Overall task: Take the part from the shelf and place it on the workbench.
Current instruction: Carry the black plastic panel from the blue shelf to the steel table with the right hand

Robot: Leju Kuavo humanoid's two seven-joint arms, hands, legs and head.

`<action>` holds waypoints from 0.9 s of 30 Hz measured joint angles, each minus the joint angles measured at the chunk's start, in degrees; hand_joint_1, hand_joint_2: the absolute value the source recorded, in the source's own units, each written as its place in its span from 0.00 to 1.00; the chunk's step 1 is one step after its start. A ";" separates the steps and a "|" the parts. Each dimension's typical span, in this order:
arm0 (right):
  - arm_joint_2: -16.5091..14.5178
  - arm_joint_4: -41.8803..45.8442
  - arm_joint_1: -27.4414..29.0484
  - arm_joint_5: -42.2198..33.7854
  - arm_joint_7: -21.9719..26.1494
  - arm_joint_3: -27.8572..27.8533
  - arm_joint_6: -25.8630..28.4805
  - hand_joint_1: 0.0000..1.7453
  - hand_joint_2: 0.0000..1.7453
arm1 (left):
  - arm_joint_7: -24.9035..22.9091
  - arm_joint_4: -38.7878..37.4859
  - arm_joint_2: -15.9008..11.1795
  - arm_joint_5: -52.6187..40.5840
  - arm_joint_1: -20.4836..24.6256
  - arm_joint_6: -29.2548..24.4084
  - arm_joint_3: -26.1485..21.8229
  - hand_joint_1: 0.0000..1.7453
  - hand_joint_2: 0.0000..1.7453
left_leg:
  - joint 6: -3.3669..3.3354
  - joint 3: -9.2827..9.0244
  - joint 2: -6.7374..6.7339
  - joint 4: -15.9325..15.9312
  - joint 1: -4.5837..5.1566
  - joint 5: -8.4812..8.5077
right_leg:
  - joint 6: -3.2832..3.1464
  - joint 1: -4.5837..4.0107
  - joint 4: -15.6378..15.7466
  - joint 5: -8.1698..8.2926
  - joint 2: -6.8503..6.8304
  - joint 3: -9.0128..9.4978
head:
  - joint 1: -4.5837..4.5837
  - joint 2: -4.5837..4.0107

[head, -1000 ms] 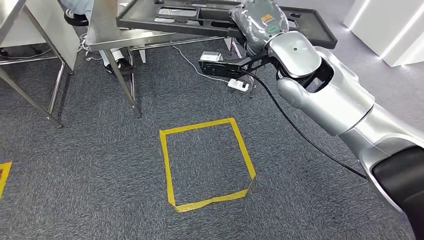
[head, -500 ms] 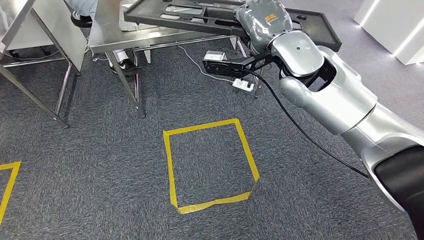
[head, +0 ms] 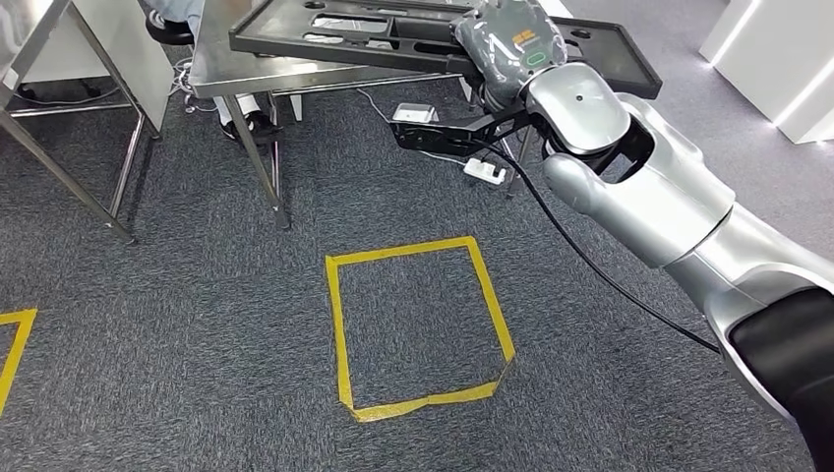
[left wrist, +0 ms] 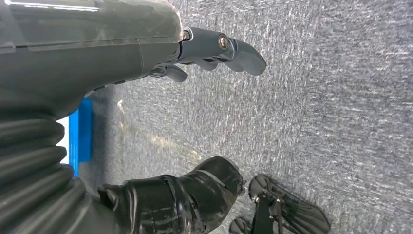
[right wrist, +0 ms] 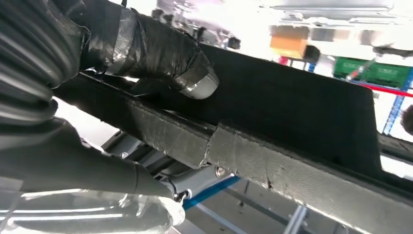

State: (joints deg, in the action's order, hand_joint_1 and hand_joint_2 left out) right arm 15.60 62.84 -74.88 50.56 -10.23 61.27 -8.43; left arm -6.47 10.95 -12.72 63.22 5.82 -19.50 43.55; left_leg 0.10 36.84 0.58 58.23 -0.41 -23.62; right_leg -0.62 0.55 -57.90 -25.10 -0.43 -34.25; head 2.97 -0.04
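Note:
The part is a wide, flat black frame with cut-outs. It hangs over the steel workbench at the top of the head view. My right hand, under its grey cover, grips the part's near right edge. In the right wrist view the taped thumb presses on the part's black rim while the fingers wrap beneath. My left hand hangs above grey carpet with its fingers apart and nothing in it.
A yellow tape square marks the carpet in front of me. A white power strip and cables lie under the workbench, beside a person's shoes. Another table's legs stand at left, white cabinets at right.
The whole head picture has shifted a little, so the camera has moved. My right hand keeps the same hold on the part above the workbench.

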 joint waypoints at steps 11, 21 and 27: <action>-1.51 -0.86 0.26 0.72 0.09 0.02 0.50 1.00 1.00 | -0.61 0.00 -0.43 -0.34 0.17 -1.85 0.34 0.00 1.00 | -0.19 -0.05 0.00 0.05 -0.07 -0.04 | 1.65 -0.02 0.18 0.03 -0.01 0.08 | 0.03 0.00; -2.37 -1.58 0.38 0.78 0.09 0.02 0.50 1.00 1.00 | -0.69 0.00 -0.52 -0.43 0.17 -1.91 0.36 0.00 1.00 | -0.09 -0.21 0.01 -0.20 -0.12 0.05 | 1.59 -0.02 0.16 0.07 0.00 0.02 | 0.04 0.00; -2.85 -2.02 0.38 1.11 0.13 0.02 0.78 1.00 1.00 | -1.01 0.00 -0.90 -0.22 0.29 -1.74 0.38 0.00 1.00 | -1.60 -2.93 -0.25 -4.03 -0.94 1.16 | 2.22 0.01 -3.23 -2.17 0.29 -1.30 | -0.34 0.00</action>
State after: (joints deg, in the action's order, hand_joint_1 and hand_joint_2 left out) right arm 12.75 60.82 -74.49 51.66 -10.10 61.28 -7.65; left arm -7.48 10.95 -13.62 63.00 6.12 -21.24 43.93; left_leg -1.50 33.91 0.34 54.21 -1.36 -22.46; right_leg 1.60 0.56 -61.13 -27.27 -0.14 -35.55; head 2.62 -0.04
